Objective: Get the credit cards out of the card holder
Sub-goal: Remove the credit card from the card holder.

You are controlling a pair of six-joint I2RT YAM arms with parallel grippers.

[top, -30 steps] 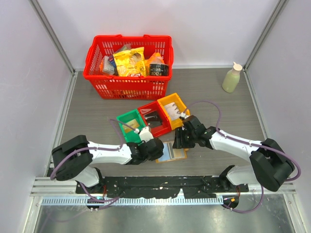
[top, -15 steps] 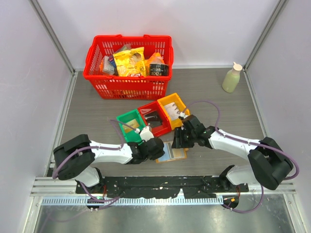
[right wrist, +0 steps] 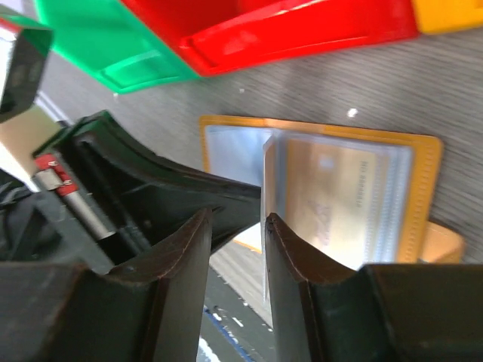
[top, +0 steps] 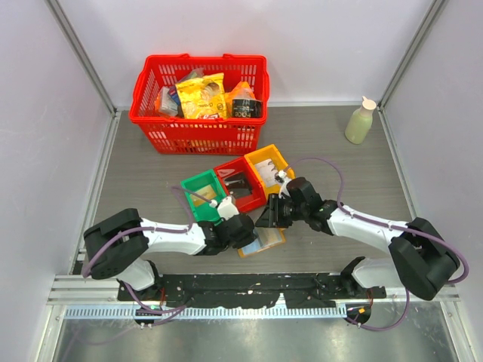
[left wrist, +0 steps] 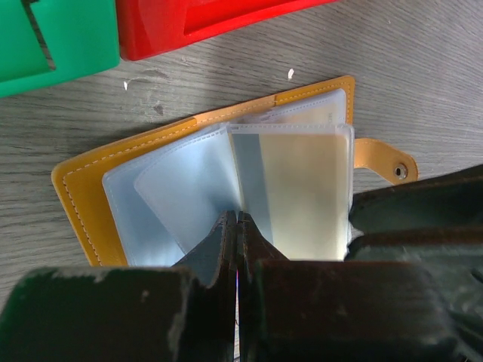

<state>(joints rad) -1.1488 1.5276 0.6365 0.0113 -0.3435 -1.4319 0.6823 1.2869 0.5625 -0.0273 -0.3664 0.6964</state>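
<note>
The card holder (top: 267,240) lies open on the table in front of the bins, tan-orange with bluish clear sleeves and a tab (left wrist: 385,158). A pale cream credit card (left wrist: 306,188) sits in the right-hand sleeve; it also shows in the right wrist view (right wrist: 332,196). My left gripper (top: 245,230) is shut, its tips (left wrist: 238,219) pinching the near edge of the sleeves where they fan apart. My right gripper (top: 266,219) is open (right wrist: 237,217) over the holder (right wrist: 426,181), with one raised sleeve edge just inside its right finger (right wrist: 283,241).
Green (top: 202,194), red (top: 240,185) and yellow-orange (top: 268,167) bins stand in a row just behind the holder. A red basket (top: 200,90) of groceries is at the back. A pale bottle (top: 361,121) stands back right.
My right gripper has moved left and up, over the holder. The holder has turned slightly and shifted left. The left gripper has stayed put.
</note>
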